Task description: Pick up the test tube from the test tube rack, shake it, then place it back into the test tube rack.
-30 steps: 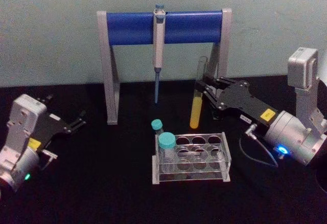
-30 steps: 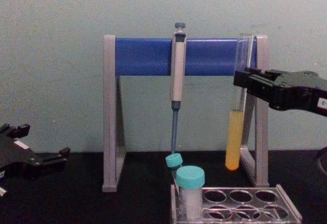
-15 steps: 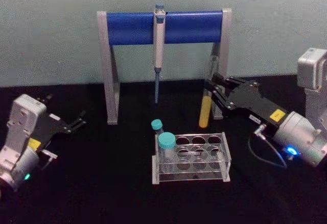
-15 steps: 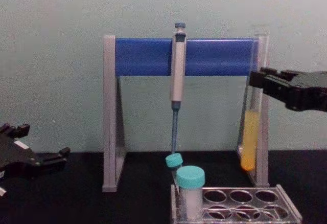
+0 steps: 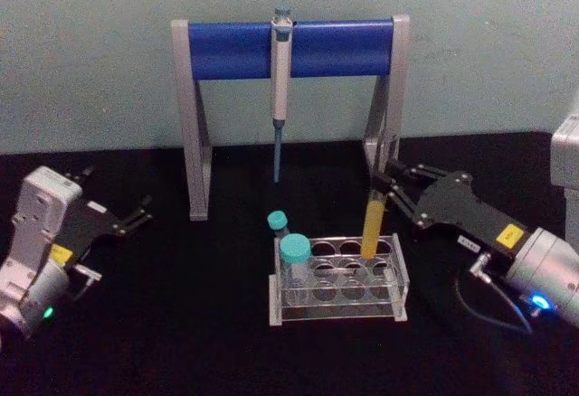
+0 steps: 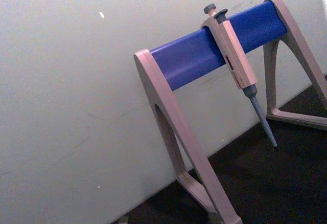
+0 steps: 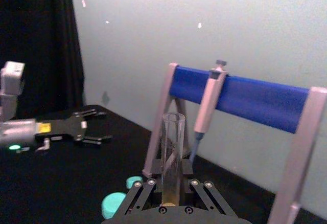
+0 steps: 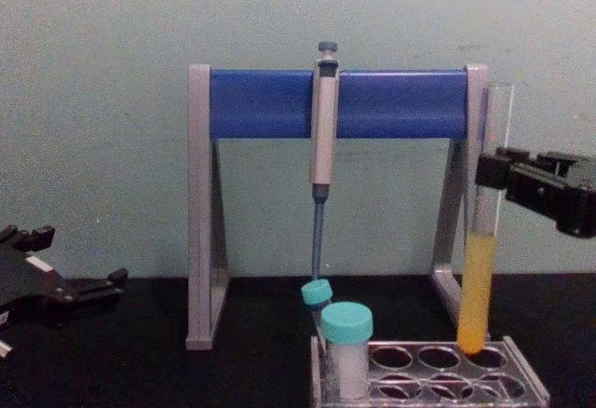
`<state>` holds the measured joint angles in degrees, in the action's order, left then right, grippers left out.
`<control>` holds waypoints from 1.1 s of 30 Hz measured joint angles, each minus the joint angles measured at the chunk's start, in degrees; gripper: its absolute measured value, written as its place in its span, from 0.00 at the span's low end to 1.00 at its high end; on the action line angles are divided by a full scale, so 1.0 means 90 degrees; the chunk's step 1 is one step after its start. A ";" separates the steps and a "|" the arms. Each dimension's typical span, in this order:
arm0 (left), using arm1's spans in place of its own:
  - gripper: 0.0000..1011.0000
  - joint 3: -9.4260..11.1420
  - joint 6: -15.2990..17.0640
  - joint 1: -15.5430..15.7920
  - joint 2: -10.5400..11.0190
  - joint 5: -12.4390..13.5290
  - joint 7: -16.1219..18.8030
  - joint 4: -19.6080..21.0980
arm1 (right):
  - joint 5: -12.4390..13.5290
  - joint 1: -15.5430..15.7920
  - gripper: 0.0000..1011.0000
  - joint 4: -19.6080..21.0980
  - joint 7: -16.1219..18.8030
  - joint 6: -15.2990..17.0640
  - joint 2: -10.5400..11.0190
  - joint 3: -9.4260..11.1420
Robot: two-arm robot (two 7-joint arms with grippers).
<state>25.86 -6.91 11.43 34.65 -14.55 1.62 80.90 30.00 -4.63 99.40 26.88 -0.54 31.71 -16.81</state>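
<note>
Two teal-capped vials stand in the test tube rack point(image 5: 339, 315); right hand point(image 5: 381, 183) grips the yellow-filled test tube point(image 5: 372, 230); left hand point(image 5: 140, 213) open.

Test tube rack point(image 5: 339, 307): middle and right holes open from above, two teal-capped vials point(image 5: 294, 251) block the left end. Pipette stand point(image 5: 226, 48) right leg close behind the test tube point(image 5: 374, 220) in the right gripper point(image 5: 382, 183). Pipette point(image 5: 280, 61) hangs mid-stand, behind the rack. Tabletop point(image 5: 181, 324) open between rack and left gripper point(image 5: 136, 215).
</note>
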 joint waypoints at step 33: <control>0.99 0.0000 0.0000 0.0000 0.0000 0.0000 0.0000 0.0000 | -0.0190 -0.1024 0.22 -0.0911 -0.0076 -0.0050 -0.0536 -0.0400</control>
<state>25.86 -6.91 11.43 34.65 -14.55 1.62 80.90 28.29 -13.84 91.20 26.20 -0.99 26.88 -20.41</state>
